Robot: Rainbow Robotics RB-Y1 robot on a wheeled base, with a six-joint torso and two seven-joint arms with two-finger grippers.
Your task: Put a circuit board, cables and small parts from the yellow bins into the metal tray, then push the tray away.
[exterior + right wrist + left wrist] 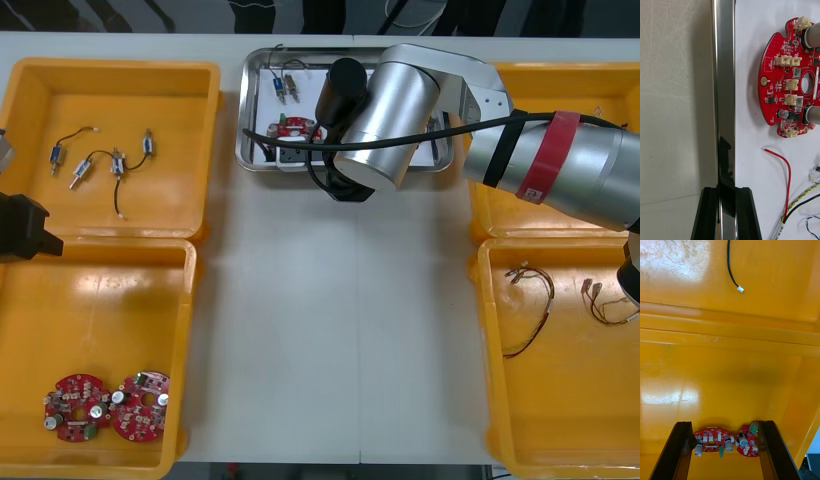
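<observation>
Yellow bins (100,300), circuit boards (78,407), metal tray (244,120): a workshop.

A circuit board (790,78) and cables (789,176) lie in the tray (243,110), between the side bins (110,66).

The right arm (560,165) reaches over the metal tray (243,110), which holds a red circuit board (292,126) and small metal parts (284,87). The left claw (40,235) sits between the left yellow bins (120,242).

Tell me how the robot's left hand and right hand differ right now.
The left hand is open, its fingers wide apart; the right hand is shut on the metal tray, gripping its rim. The left hand hangs over a yellow bin holding two circuit boards; the right hand is at the tray's near edge. Both have black fingers.
</observation>
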